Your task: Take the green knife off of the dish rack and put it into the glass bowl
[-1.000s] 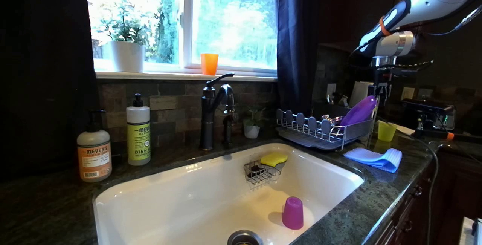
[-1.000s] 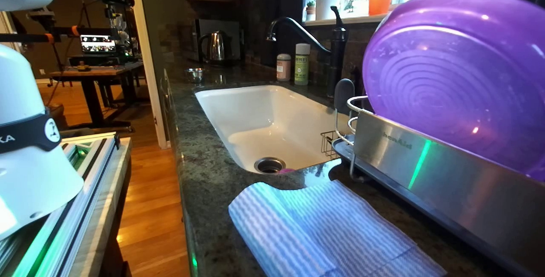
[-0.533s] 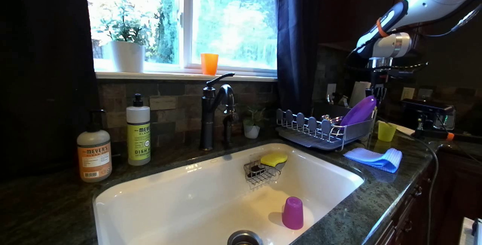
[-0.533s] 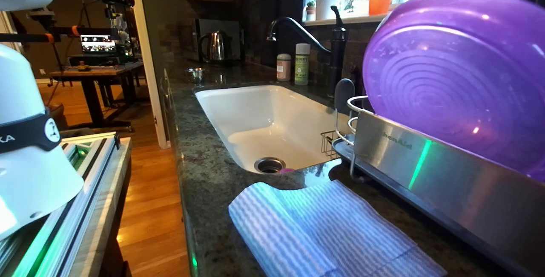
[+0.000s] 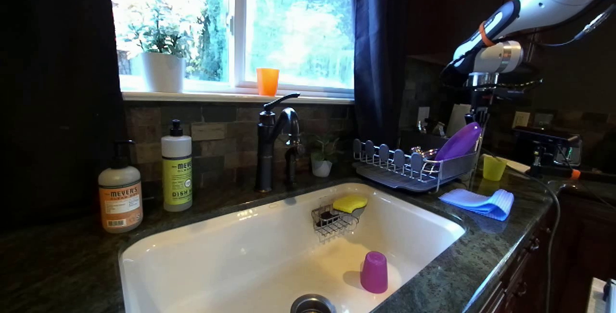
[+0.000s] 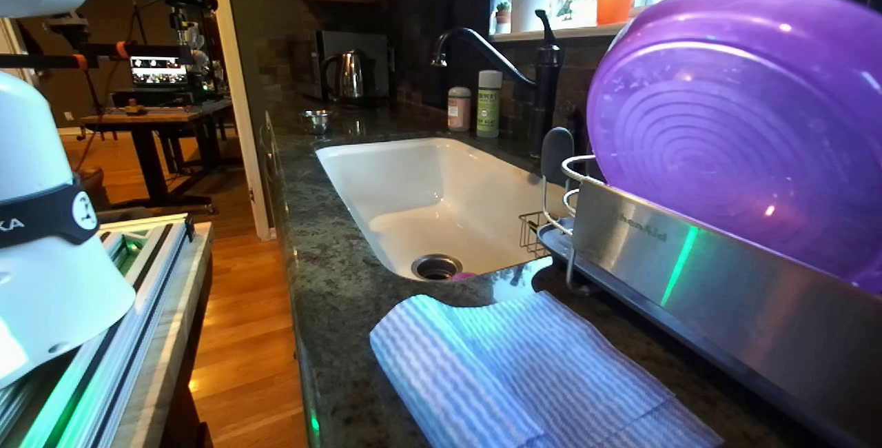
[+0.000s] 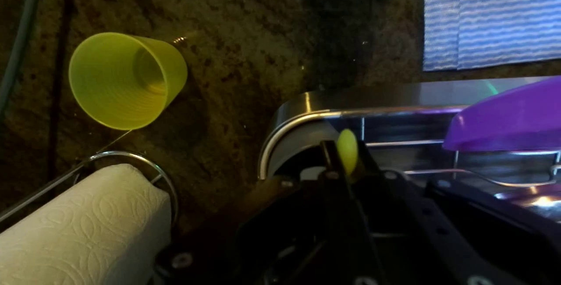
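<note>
In the wrist view the rounded end of the green knife stands up between the two dark fingers of my gripper, which press against both its sides. The rest of the knife is hidden below. It stands at the rounded corner of the dish rack. In an exterior view my gripper hangs over the far end of the dish rack, partly behind a purple dish. A small shiny bowl is on the far counter; whether it is the glass bowl I cannot tell.
A yellow-green cup and a paper towel roll stand beside the rack. A blue striped cloth lies in front of it. The white sink holds a purple cup; a black faucet rises behind.
The arm has shifted left in an exterior view, toward the purple dish, and sits slightly lower. My gripper's jaws have closed. Nothing else has visibly moved.
</note>
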`<state>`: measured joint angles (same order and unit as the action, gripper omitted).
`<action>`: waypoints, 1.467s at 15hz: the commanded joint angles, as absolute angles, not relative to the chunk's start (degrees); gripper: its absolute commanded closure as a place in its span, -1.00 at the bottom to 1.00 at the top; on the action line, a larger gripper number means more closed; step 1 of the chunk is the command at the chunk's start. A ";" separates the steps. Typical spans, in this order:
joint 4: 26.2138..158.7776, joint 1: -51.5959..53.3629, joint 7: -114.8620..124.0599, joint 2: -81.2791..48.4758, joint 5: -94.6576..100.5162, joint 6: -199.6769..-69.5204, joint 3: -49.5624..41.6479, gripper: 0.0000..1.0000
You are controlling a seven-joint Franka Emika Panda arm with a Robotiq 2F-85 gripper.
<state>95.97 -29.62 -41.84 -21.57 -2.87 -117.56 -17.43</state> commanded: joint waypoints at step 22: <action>105.90 -17.65 -41.97 5.73 -8.33 -93.38 -18.18 0.79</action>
<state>106.24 -18.54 -42.01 5.87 -8.39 -93.60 -17.27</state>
